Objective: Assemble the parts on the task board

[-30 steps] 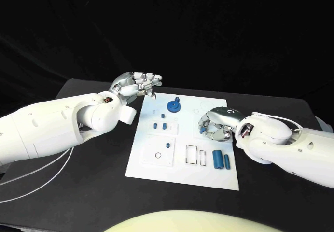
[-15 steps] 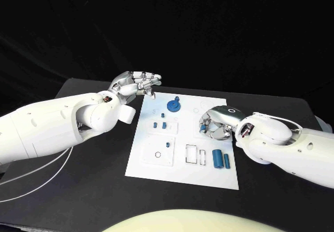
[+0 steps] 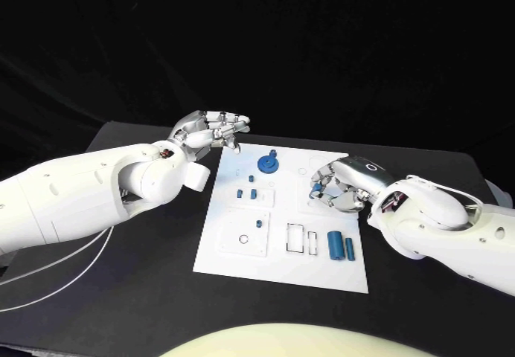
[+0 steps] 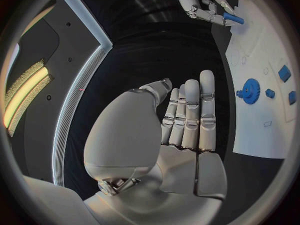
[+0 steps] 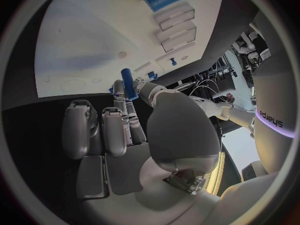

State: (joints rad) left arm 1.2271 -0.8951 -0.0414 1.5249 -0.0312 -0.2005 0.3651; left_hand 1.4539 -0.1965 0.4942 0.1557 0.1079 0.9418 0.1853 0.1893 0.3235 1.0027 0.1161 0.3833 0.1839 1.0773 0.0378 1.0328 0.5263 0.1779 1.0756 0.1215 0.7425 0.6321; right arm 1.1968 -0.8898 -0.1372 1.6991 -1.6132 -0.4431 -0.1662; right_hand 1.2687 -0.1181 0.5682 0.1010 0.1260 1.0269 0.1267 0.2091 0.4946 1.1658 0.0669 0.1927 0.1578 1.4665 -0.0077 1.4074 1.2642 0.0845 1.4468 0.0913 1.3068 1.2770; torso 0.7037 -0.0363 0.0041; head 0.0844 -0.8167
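One white task board (image 3: 281,256), two blue cylinders (image 3: 341,245) lying beside each other, one blue gear (image 3: 267,163), right hand (image 3: 338,187) pinched one blue peg (image 5: 129,81), left hand (image 3: 210,131) held nothing, fingers apart.

Task board (image 3: 281,260): plain white, marked with thin dark outlines of slots, set on a matt black table (image 3: 129,282). Parts are uniformly blue: a gear (image 3: 267,163), two cylinders (image 3: 342,245) and small pegs (image 3: 247,193), plus the blue peg (image 5: 129,81) pinched by the right hand (image 3: 341,186). Both hands, including the left hand (image 3: 209,130), are polished silver on glossy white arms (image 3: 75,197).
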